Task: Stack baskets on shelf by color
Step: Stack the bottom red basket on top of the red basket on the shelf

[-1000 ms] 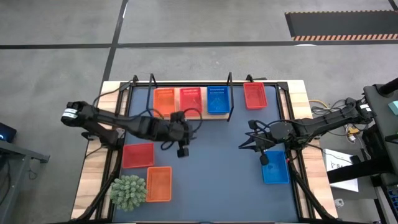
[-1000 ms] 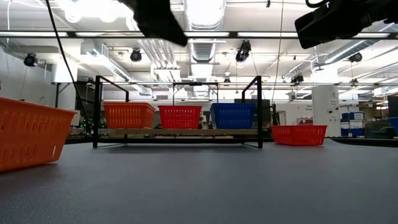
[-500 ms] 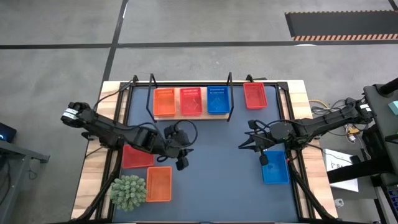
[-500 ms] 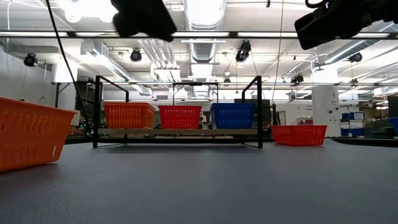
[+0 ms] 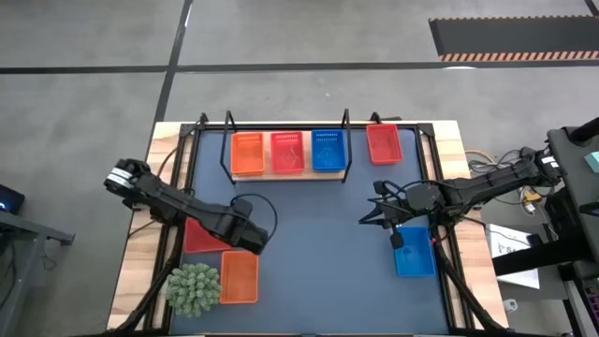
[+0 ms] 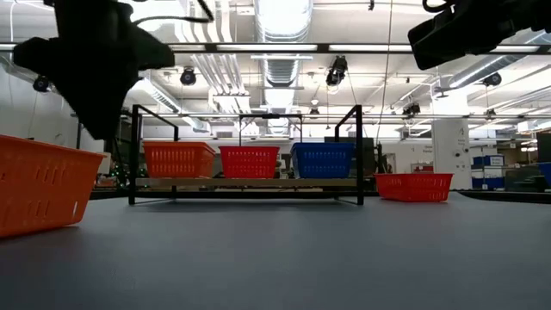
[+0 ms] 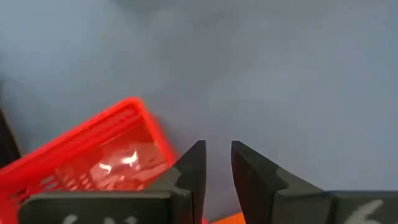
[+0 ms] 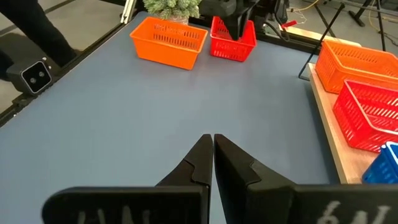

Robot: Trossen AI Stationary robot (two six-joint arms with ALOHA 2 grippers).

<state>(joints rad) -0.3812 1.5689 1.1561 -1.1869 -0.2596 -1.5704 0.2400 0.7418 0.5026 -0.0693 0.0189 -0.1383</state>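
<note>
Three baskets stand on the shelf (image 5: 306, 174): orange (image 5: 247, 153), red (image 5: 286, 153) and blue (image 5: 328, 150). Loose on the dark-blue mat lie a red basket (image 5: 202, 234), an orange basket (image 5: 239, 278), a second red basket (image 5: 384, 143) right of the shelf, and a blue basket (image 5: 414, 253). My left gripper (image 5: 255, 241) hovers over the mat at the right end of the near-left red basket (image 7: 93, 155), open by a narrow gap (image 7: 217, 155). My right gripper (image 5: 365, 219) hangs shut (image 8: 212, 140) above the mat, left of the blue basket.
A green spiky plant ball (image 5: 194, 288) sits at the mat's near-left corner beside the orange basket. The shelf's black wire frame (image 6: 133, 155) rises along the far edge. Bare mat (image 5: 318, 262) lies between the two grippers. The room beyond the table shows in the low view.
My left gripper has swung from just in front of the shelf toward the table's near-left, dropping lower and ending beside the near-left red basket. The right arm and all baskets have kept still.
</note>
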